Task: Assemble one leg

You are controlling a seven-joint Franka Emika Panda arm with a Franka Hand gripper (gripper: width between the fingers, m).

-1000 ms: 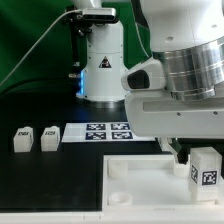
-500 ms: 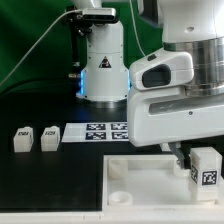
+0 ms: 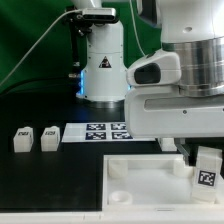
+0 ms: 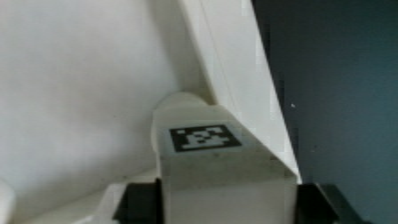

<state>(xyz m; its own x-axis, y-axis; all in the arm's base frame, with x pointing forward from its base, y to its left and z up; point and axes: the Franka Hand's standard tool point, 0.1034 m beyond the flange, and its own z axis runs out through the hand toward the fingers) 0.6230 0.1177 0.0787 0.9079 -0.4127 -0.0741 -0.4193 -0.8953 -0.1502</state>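
My gripper (image 3: pixel 204 155) is shut on a leg (image 3: pixel 207 170), a small white post with a black-and-white tag on its face. It holds the leg at the right side of the large white square tray-like piece (image 3: pixel 140 175). In the wrist view the leg (image 4: pixel 221 150) sits between the two dark fingers (image 4: pixel 141 202), its tag facing the camera, with the tray's rim (image 4: pixel 231 60) beyond it. Two more legs (image 3: pixel 23 140) (image 3: pixel 49 137) stand on the black table at the exterior view's left. Whether the held leg touches the tray cannot be told.
The marker board (image 3: pixel 98 132) lies flat behind the tray, partly hidden by the arm. A white cylindrical device (image 3: pixel 100 60) with a glowing light stands at the back. A green backdrop is at the far left.
The arm has barely moved, and the gripper has closed on the leg. The two loose legs have not moved.
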